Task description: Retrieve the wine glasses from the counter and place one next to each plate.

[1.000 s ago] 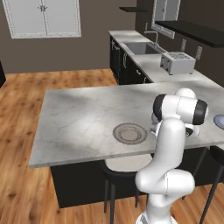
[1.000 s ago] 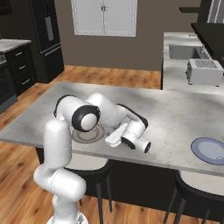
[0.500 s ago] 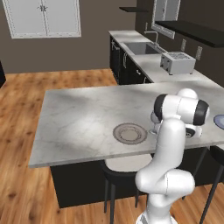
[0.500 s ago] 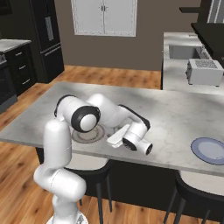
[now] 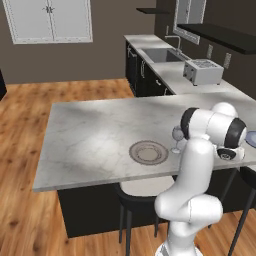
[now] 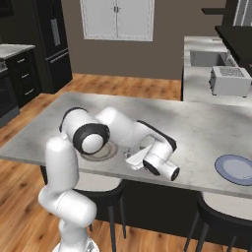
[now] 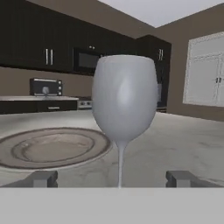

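The marble island worktop [image 5: 90, 140] with stools beneath carries two plates and a wine glass. Behind it, a second worktop [image 5: 200, 87] runs along the wall with a sink and a toaster [image 5: 202, 71]. On the island, a beige plate [image 5: 148, 152] with a darker rim lies near the front edge, and a blue-grey plate [image 6: 236, 169] sits well apart toward the right end. A wine glass [image 7: 124, 100] stands upright just beside the beige plate, on its right. The tool [image 7: 112, 179] is spread wide, fingertips [image 7: 41, 179] flanking the stem without touching it, gripping nothing.
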{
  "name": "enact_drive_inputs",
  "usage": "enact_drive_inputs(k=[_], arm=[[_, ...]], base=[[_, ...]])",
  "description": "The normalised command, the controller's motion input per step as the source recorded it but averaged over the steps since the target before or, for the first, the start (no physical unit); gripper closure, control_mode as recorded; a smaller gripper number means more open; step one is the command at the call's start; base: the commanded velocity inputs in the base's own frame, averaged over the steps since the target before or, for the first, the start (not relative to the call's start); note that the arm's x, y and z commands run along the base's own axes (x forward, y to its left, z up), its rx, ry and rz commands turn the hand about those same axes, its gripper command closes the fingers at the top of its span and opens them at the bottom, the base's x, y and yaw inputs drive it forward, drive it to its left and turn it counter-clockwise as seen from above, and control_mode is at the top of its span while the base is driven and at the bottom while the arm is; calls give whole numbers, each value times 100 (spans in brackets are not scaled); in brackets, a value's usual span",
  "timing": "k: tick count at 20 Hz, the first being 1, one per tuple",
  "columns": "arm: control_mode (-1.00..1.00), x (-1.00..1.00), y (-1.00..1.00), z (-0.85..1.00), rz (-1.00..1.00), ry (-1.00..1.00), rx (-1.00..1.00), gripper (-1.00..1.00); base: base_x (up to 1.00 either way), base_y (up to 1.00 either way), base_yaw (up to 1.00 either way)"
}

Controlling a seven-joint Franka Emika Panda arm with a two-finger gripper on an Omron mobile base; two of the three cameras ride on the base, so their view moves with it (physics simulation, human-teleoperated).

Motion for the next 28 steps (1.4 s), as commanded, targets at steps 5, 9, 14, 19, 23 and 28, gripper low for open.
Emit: enact_drive_inputs(k=[5,9,14,19,23,28], arm=[[-100,-97,-3,80,-8,-2,-1,-100],[-100,-91,10,99,-5,-12,-10,-100],[-100,-59,26,100,-14,-8,-18,-100],[-100,-30,57,100,-16,-2,-27,-100],[-100,-2,80,100,-5,0,-29,-100],[-100,-11,62,88,0,0,-13,-100]], base=[[0,0,0],[0,0,0],[0,0,0],[0,0,0],[0,0,0],[0,0,0]])
